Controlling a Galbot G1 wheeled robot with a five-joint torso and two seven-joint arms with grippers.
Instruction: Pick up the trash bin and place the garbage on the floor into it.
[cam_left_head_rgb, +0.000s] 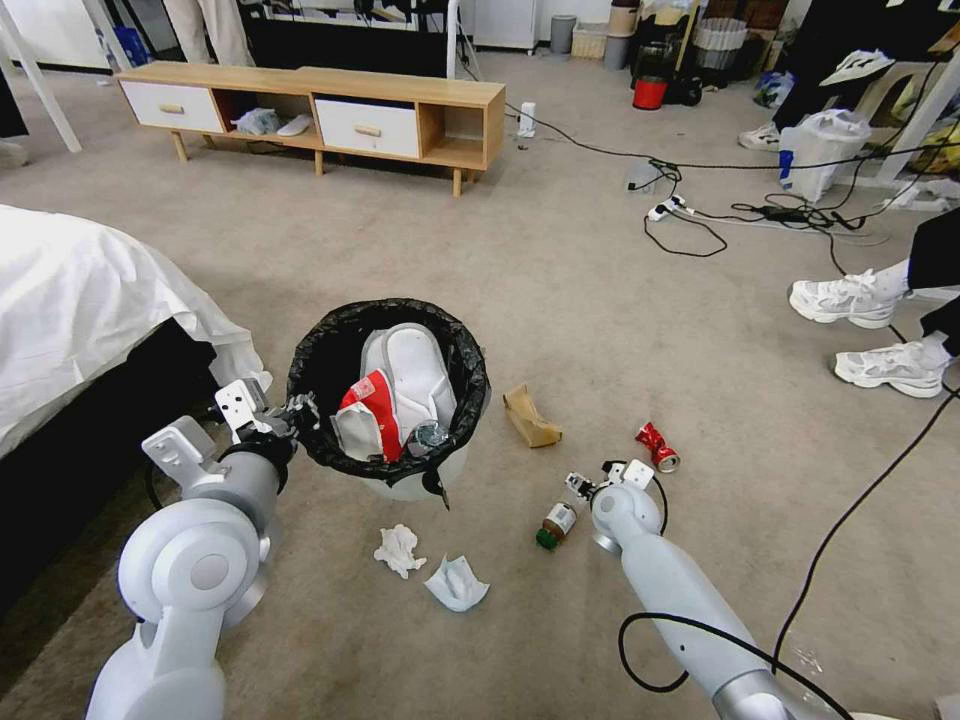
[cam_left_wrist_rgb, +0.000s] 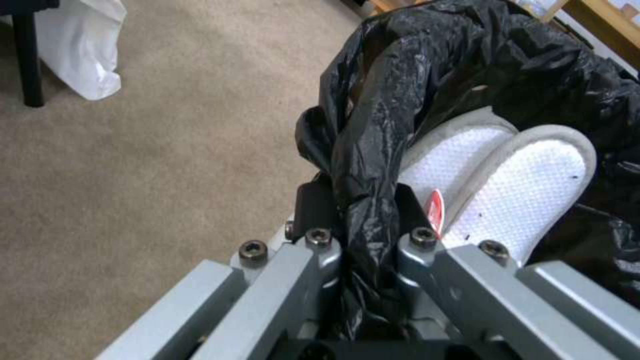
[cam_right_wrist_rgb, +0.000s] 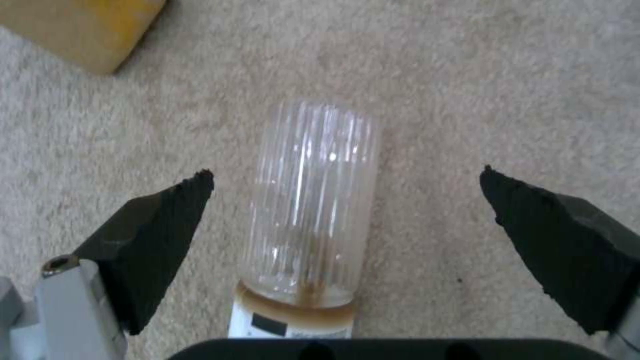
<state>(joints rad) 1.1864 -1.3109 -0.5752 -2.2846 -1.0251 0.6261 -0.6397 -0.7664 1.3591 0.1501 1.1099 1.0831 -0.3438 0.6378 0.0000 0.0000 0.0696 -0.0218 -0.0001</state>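
Right wrist view, nearest item: my right end effector (cam_right_wrist_rgb: 347, 200) hangs over a small plastic bottle (cam_right_wrist_rgb: 310, 205) lying on the floor (cam_right_wrist_rgb: 500, 75), fingers (cam_right_wrist_rgb: 160, 220) spread wide to either side and touching nothing. Risk, as I judge it: the ribbed round body may roll or squirt out if the fingers meet it unevenly. The cap end is cut off beneath the wrist housing.

Trash bin (cam_left_head_rgb: 388, 400), beside the bottle: my left end effector (cam_left_wrist_rgb: 363, 235) is clamped on its black liner at the rim. Risk: if I have pinched bag rather than plastic wall, the liner could slip or tear. I cannot tell which. The bin already holds white slippers and a red-and-white wrapper (cam_left_head_rgb: 368, 410).

Around the bin: two tissues (cam_left_head_rgb: 400, 548) in front, a cardboard piece (cam_left_head_rgb: 530, 415) alongside, a crushed red can (cam_left_head_rgb: 657, 446) past the bottle. Beyond the bin, cables could snag.
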